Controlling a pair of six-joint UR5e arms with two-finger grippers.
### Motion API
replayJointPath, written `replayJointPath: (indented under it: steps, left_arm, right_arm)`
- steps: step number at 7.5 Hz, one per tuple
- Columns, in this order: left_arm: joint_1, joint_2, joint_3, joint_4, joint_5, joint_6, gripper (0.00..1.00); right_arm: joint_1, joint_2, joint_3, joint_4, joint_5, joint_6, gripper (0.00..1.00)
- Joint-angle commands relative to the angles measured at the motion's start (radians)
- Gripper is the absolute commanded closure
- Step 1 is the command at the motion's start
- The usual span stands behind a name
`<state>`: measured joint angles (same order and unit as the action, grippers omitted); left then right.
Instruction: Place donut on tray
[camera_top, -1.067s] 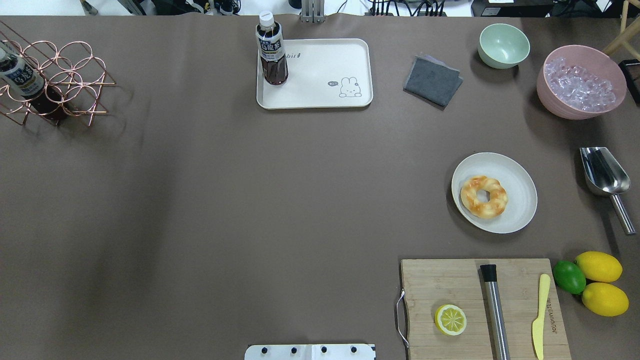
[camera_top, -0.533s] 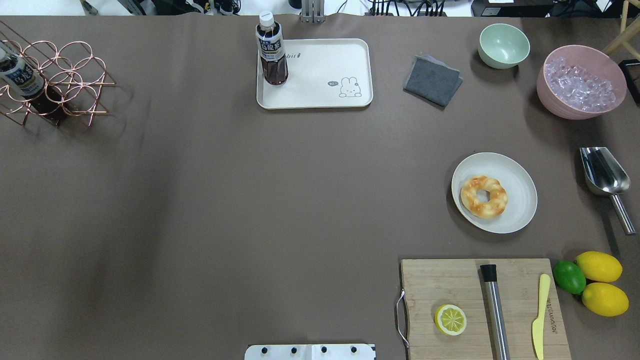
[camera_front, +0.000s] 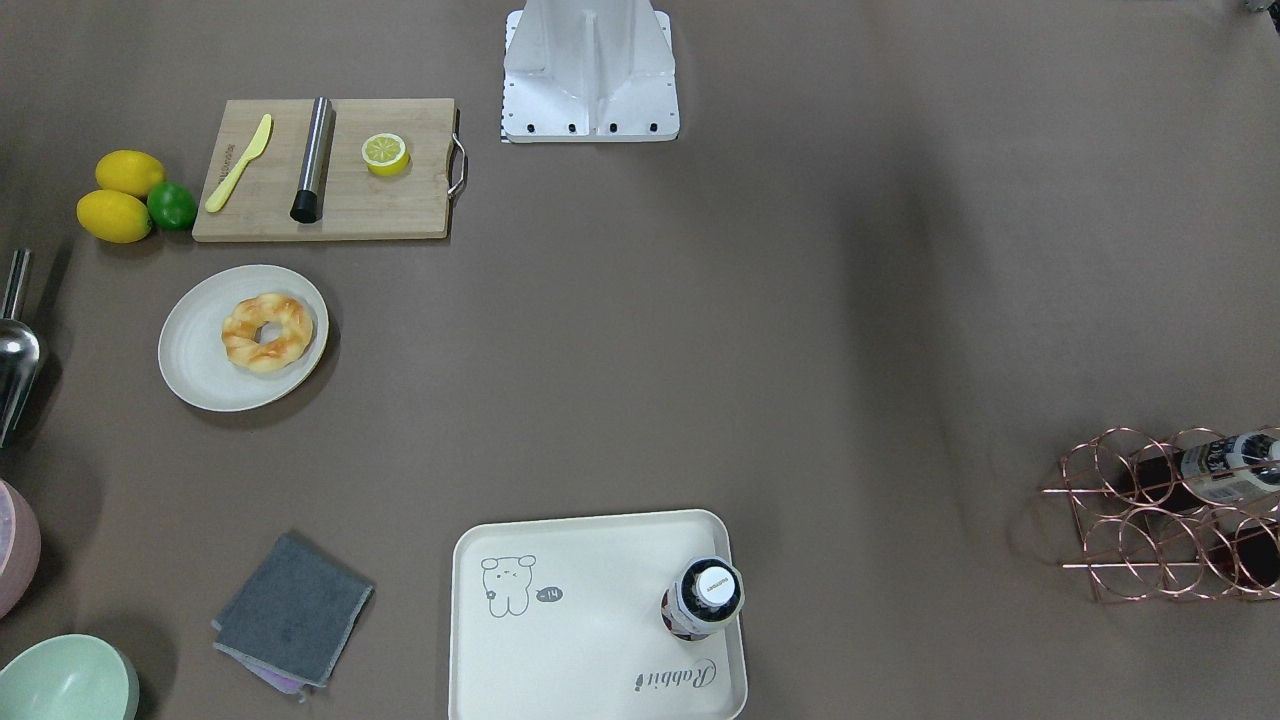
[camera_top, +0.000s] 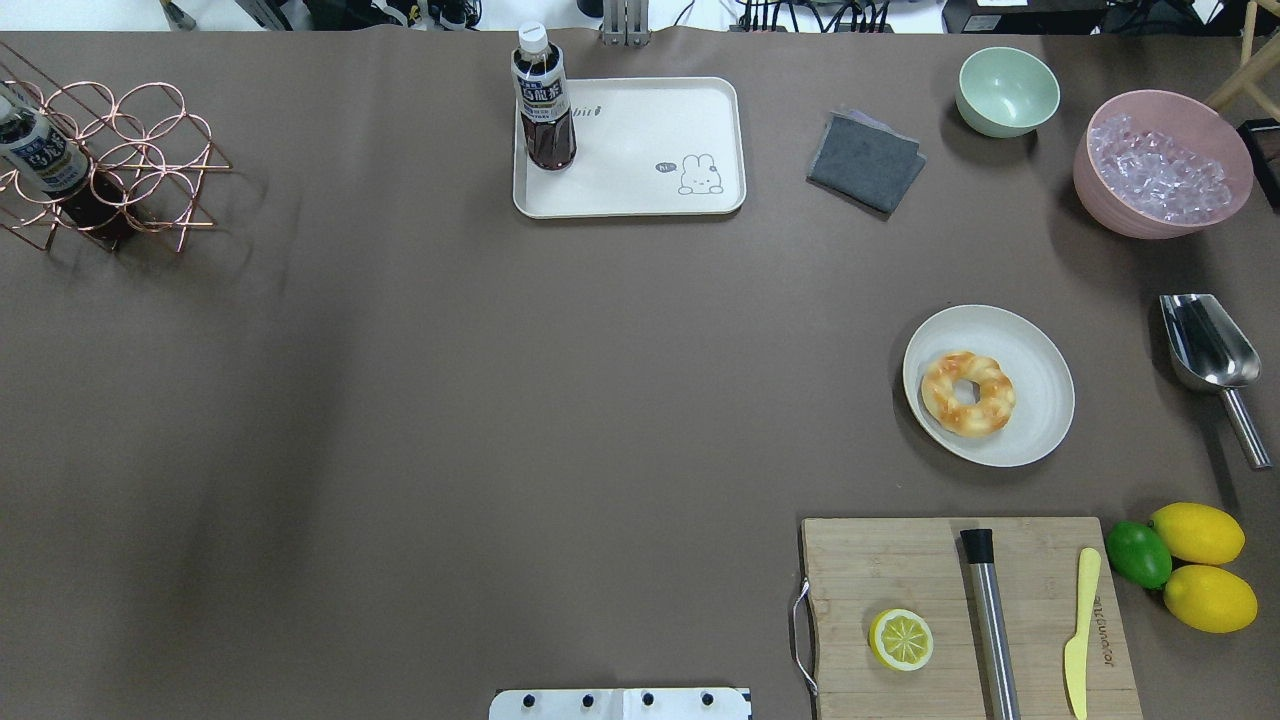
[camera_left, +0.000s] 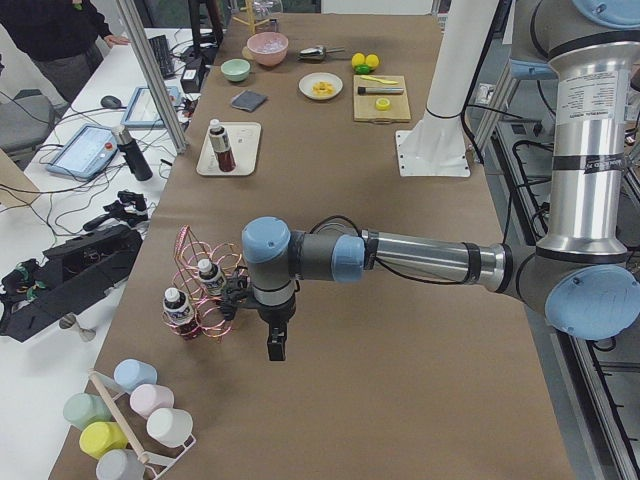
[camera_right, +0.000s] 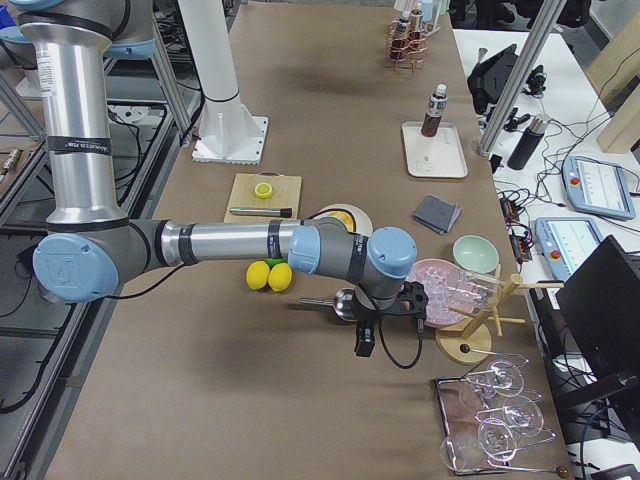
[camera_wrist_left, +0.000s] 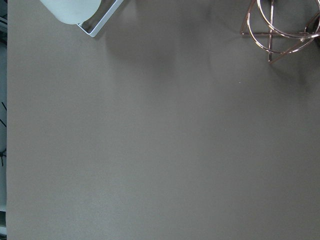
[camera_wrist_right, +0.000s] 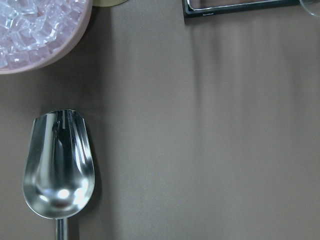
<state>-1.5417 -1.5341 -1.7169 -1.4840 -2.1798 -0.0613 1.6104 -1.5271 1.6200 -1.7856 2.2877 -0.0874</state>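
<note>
The golden-brown twisted donut (camera_top: 968, 393) lies on a round off-white plate (camera_top: 1040, 350) on the right side of the table; it also shows in the front-facing view (camera_front: 266, 332). The cream tray (camera_top: 640, 150) with a grey animal drawing stands at the far middle and bears an upright dark drink bottle (camera_top: 544, 100) at its left end. My left gripper (camera_left: 275, 345) shows only in the exterior left view, over the table beside the copper rack. My right gripper (camera_right: 362, 345) shows only in the exterior right view, above the steel scoop. I cannot tell whether either is open or shut.
A wooden cutting board (camera_top: 900, 570) holds a lemon half (camera_top: 901, 639), a steel rod and a yellow knife. Two lemons and a lime (camera_top: 1138, 553) lie beside it. A steel scoop (camera_top: 1205, 345), a pink bowl of ice (camera_top: 1160, 165), a green bowl (camera_top: 1007, 92), a grey cloth (camera_top: 865, 160) and a copper bottle rack (camera_top: 120, 165) stand around.
</note>
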Motion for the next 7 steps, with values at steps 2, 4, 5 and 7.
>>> replayJointPath:
  steps: [2, 4, 5, 7]
  left_arm:
    - [0.0, -0.001, -0.003, -0.001, -0.002, -0.002, 0.02]
    - [0.002, -0.006, 0.0, -0.002, -0.002, 0.0, 0.02]
    - [0.0, -0.008, 0.0, -0.002, -0.002, 0.0, 0.02]
    - [0.002, -0.005, -0.003, -0.001, -0.002, -0.003, 0.02]
  right_arm:
    - [0.0, -0.001, 0.0, 0.0, 0.036, 0.0, 0.0]
    - [0.005, -0.013, -0.002, 0.005, 0.042, -0.005, 0.0]
    - [0.006, -0.025, -0.003, 0.029, 0.042, -0.003, 0.0]
    - [0.006, -0.022, -0.005, 0.057, 0.039, 0.003, 0.0]
